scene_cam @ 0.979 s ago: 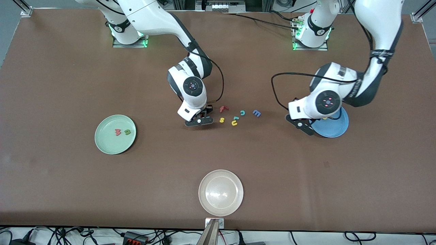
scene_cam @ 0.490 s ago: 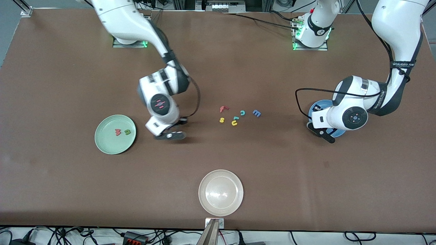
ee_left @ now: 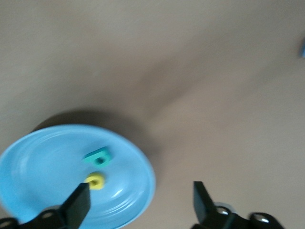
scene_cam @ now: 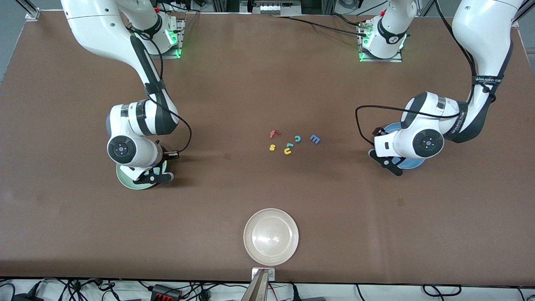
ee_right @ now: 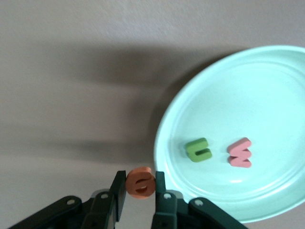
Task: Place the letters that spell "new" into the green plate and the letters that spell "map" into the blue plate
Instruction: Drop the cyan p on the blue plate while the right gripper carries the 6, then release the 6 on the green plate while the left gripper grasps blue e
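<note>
Over the green plate's point(ee_right: 286, 67) edge, the right gripper point(ee_right: 139, 188) has arrived clamping the orange "e" point(ee_right: 140, 181), while the left gripper point(ee_left: 138, 202) has sprung apart, leaving teal and yellow letters in the blue plate point(ee_left: 43, 157); the blue "m" point(scene_cam: 314, 139) and other letters wait.

L gripper point(ee_left: 140, 202) jaws wide; R gripper point(ee_right: 139, 191) clamped.

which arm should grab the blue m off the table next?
Left. Its open left gripper hangs over the sky-blue plate, at the small blue "m" letter's end of the table. The right gripper is shut on the orange "e" by the mint-green plate.
</note>
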You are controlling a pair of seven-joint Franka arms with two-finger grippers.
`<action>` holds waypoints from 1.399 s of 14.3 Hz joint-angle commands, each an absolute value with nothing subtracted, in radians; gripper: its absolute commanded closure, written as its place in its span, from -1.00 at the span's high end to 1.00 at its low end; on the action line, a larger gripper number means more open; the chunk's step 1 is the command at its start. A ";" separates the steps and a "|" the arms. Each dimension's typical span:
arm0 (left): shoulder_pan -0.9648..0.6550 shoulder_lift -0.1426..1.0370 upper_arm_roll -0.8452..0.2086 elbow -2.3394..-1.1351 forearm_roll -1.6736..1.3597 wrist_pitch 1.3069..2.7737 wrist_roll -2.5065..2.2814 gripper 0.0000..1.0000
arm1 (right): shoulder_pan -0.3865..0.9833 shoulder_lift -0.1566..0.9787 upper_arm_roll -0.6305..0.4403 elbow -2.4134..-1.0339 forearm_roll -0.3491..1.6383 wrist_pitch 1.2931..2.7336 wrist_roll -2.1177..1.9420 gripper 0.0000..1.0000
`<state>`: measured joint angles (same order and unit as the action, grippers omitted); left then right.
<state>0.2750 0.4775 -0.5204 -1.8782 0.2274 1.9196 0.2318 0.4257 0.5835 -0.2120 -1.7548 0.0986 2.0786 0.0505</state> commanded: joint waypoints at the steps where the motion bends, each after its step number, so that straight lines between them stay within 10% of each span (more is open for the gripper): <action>1: 0.235 0.474 -0.572 -1.878 0.167 1.968 0.070 1.00 | 0.413 0.551 -0.239 -1.818 0.094 2.091 -0.032 -0.77; 20: 0.006 0.678 -0.571 -1.960 0.169 2.304 -1.218 1.00 | 0.350 0.592 -0.252 -1.859 0.092 2.121 -0.124 -0.69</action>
